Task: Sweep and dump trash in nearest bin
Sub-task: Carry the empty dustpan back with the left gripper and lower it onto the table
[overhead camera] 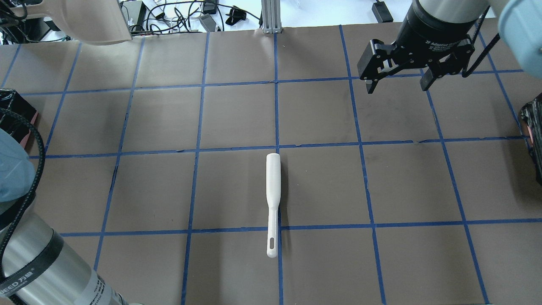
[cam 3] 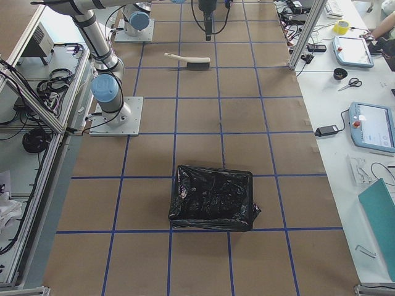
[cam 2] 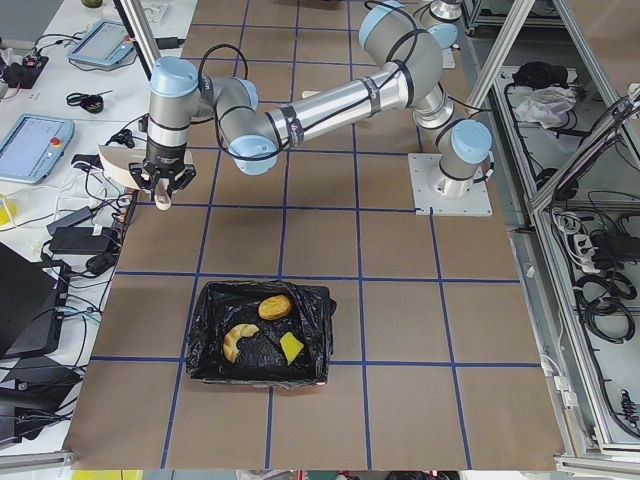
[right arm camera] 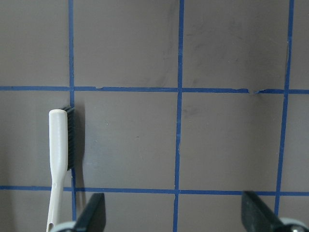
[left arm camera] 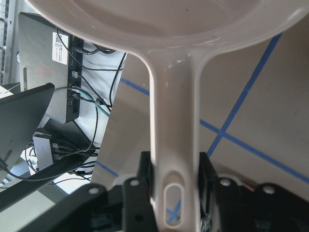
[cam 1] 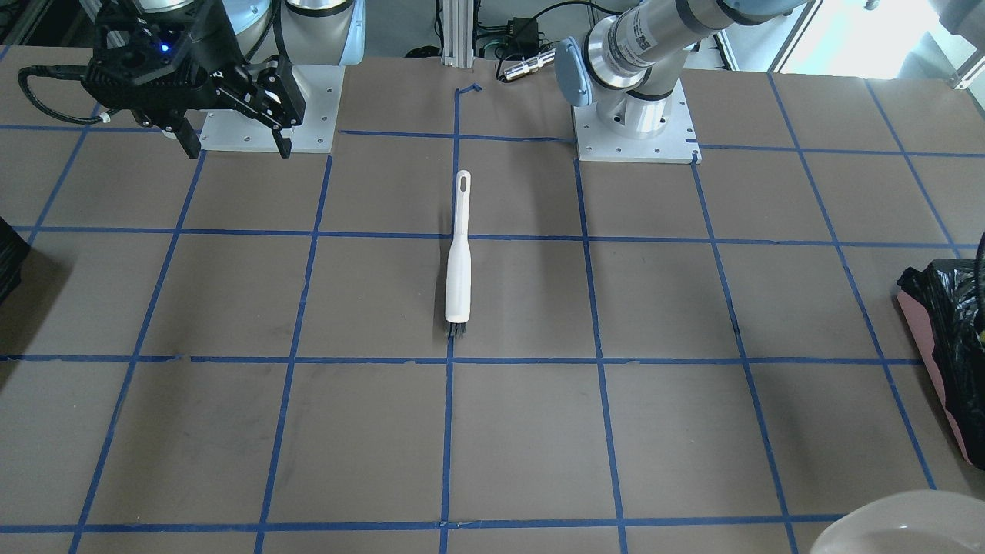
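Note:
The trash lies inside the pink-sided bin (cam 2: pixel 200 350) with its black bag: a brown bread roll (cam 2: pixel 274 307), a croissant-like pastry (cam 2: pixel 238 340) and a yellow wedge (cam 2: pixel 291 347). The bin's pink wall also shows at the edge of the front-facing view (cam 1: pixel 935 362). My left gripper (left arm camera: pixel 175 174) is shut on the handle of the white dustpan (overhead camera: pixel 89 21), held up past the table's far left corner, apart from the bin. My right gripper (overhead camera: pixel 396 84) is open and empty, above the table. The white brush (overhead camera: pixel 273 195) lies flat mid-table, also in the right wrist view (right arm camera: pixel 59 159).
A second container lined with a black bag (cam 3: pixel 213 197) stands at the table's end on my right (overhead camera: pixel 533 135). Cables and devices lie beyond the far edge (overhead camera: pixel 190 17). Blue tape lines grid the brown tabletop.

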You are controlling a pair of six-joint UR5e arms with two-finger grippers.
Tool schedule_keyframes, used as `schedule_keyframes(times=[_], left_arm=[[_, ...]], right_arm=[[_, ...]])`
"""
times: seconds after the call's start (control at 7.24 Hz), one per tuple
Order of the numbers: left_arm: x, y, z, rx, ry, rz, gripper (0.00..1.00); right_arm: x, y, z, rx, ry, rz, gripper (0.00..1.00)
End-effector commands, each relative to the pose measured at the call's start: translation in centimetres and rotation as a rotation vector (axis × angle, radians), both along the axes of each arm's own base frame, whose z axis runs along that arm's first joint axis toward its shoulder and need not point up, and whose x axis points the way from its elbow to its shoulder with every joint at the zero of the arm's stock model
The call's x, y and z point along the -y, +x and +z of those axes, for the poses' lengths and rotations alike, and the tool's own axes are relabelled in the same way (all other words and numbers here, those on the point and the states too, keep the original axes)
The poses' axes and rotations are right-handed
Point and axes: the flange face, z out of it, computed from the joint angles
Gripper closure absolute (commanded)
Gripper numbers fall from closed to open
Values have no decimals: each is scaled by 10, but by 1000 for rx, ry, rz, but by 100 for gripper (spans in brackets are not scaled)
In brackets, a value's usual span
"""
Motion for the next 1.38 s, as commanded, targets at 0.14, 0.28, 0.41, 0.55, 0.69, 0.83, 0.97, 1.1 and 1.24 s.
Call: schedule_keyframes(times=[0.14, 0.28, 0.41, 0.55, 0.69, 0.83, 0.97, 1.1, 1.24], left_arm=[[15, -112, -37, -325, -19, 281, 100], [16, -160, -46, -439, -11, 402, 100], [18, -212, -54, -503, 5, 534, 100], [14, -274, -65, -526, 40, 628, 100], [3, -321, -81, -462, 54, 735, 100], [-12, -354, -93, -450, 113, 822, 100], [-26, -381, -96, -434, 178, 897, 100], [-45, -418, -92, -405, 223, 887, 100], [-62, -447, -90, -383, 261, 904, 100]], right_arm=[[0, 0, -1, -3, 2, 1, 0], [0, 0, -1, -3, 2, 1, 0], [0, 0, -1, -3, 2, 1, 0], [0, 0, -1, -3, 1, 1, 0], [0, 0, -1, -5, 1, 0, 0], [0, 0, -1, -5, 1, 0, 0], [0, -1, -1, -6, 2, 0, 0], [0, -1, -1, -6, 1, 0, 0], [0, -1, -1, -6, 1, 0, 0]])
